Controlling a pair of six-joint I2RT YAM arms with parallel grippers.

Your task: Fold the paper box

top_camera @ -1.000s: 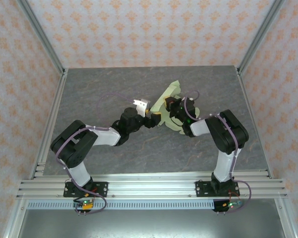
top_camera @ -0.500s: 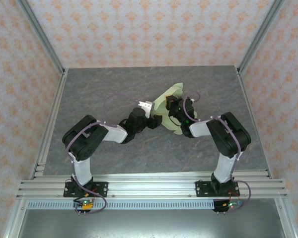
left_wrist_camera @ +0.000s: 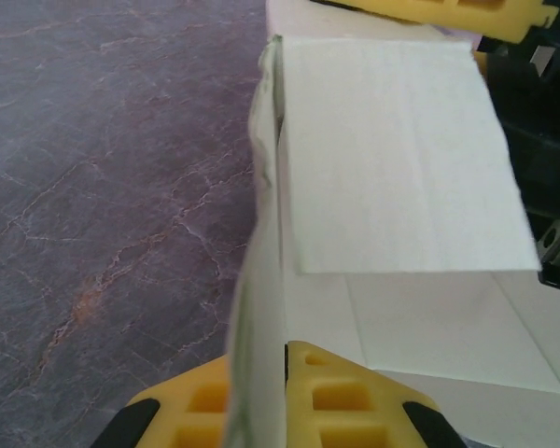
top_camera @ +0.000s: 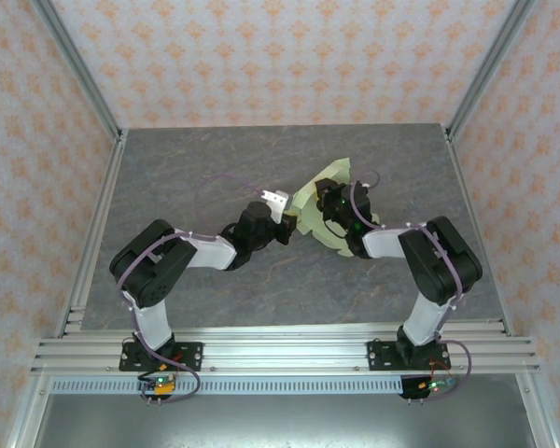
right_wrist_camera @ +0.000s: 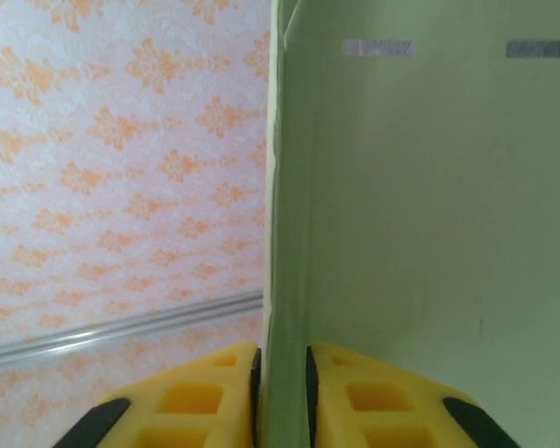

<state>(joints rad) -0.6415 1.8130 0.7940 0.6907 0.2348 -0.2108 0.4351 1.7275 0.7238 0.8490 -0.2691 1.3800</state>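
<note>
The box [top_camera: 315,194] is found right of centre over the table [top_camera: 187,177], caught between the two arms. In the left wrist view the left gripper [left_wrist_camera: 258,373] is closed on a thin edge of the sheet, with a white panel folded across beyond it. In the right wrist view the right gripper [right_wrist_camera: 282,359] is opening around an upright green wall, the card running straight up between the pads. The step in hand is judged to be the creasing of one panel against another. It would best be done with one grip used as a fixed anchor and the other swung about the scored line, slowly, so that the thin card is neither torn nor buckled.
</note>
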